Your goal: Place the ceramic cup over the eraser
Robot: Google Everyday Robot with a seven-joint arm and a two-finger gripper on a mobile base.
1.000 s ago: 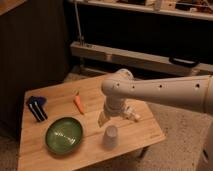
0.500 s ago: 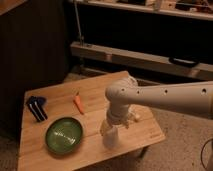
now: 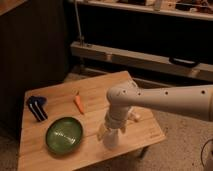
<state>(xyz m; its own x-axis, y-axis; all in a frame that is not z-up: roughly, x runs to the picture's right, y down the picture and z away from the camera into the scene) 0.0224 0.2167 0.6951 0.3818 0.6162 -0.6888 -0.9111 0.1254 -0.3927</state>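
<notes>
One white arm (image 3: 165,100) reaches in from the right, its gripper (image 3: 112,131) lowered right onto the ceramic cup (image 3: 110,141) near the wooden table's (image 3: 145,135) front edge; it is open and does not grip the cup. Just left of the gripper sits a green bowl (image 3: 64,135). The eraser (image 3: 36,107) lies well apart, farther left and back, with a carrot (image 3: 79,103) between.

Wood table (image 3: 92,92), glossy bowl (image 3: 64,136), hand (image 3: 114,131) over ceramic cup (image 3: 110,141)
</notes>
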